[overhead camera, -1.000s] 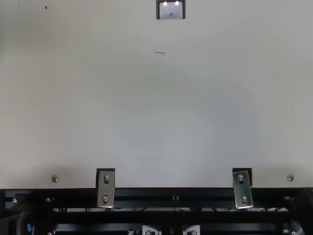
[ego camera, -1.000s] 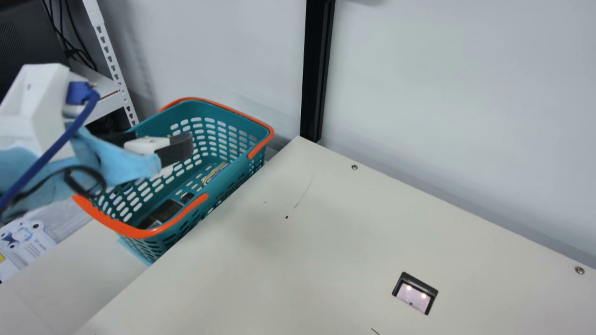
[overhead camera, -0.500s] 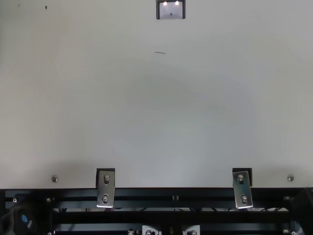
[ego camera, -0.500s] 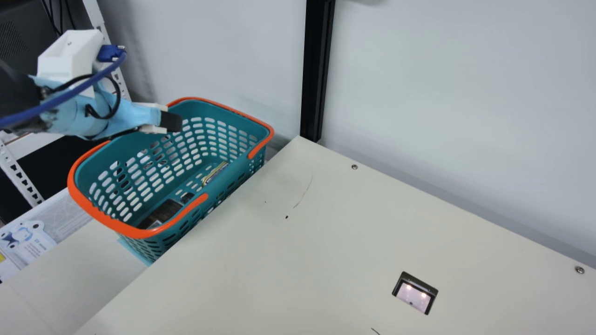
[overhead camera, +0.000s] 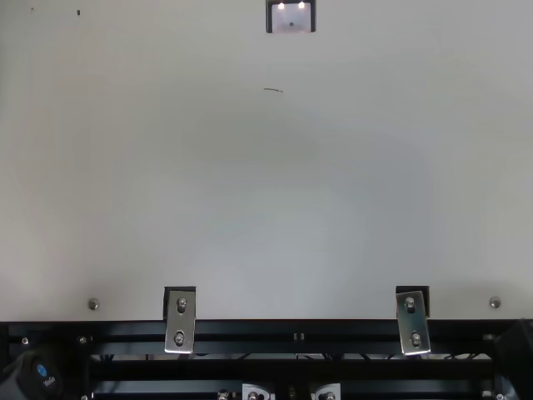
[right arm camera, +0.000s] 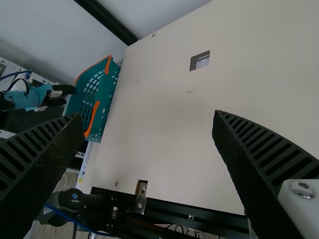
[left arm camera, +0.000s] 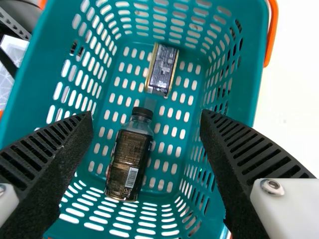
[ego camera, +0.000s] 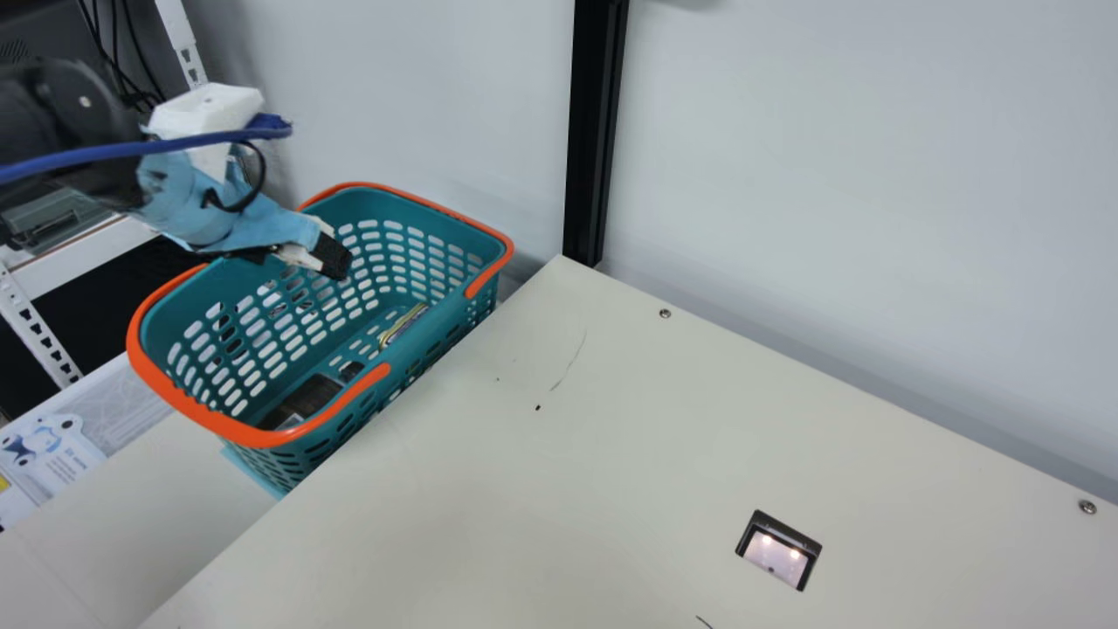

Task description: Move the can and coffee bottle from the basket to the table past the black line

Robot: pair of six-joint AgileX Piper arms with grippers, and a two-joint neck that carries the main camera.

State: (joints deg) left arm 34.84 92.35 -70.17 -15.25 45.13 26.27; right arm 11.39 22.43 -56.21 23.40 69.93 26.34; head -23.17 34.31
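Observation:
In the main view my left gripper (ego camera: pixel 332 256) hangs over the far side of the teal basket (ego camera: pixel 218 428). The left wrist view looks down into the basket, where the left gripper's fingers stand wide apart and my left gripper (left arm camera: pixel 147 129) holds nothing. On the basket floor lie the dark coffee bottle (left arm camera: pixel 128 159) with a black cap and, by its cap end, the can (left arm camera: pixel 162 69) on its side. The main view shows the bottle (ego camera: pixel 306 397) and can (ego camera: pixel 403 323) low inside. My right gripper (right arm camera: pixel 147 132) is open above the table, with nothing between its fingers.
The basket stands against the left edge of the cream table (ego camera: pixel 611 454). A black upright post (ego camera: pixel 594 131) rises at the table's far corner. A small recessed opening (ego camera: pixel 779 552) is set in the tabletop. White shelving (ego camera: pixel 87 253) stands beyond the basket.
My left arm first drew back toward the basket's far side, rising. Over the last half second its gripper tipped downward and shifted slightly right over the basket. The bottle and can have not moved.

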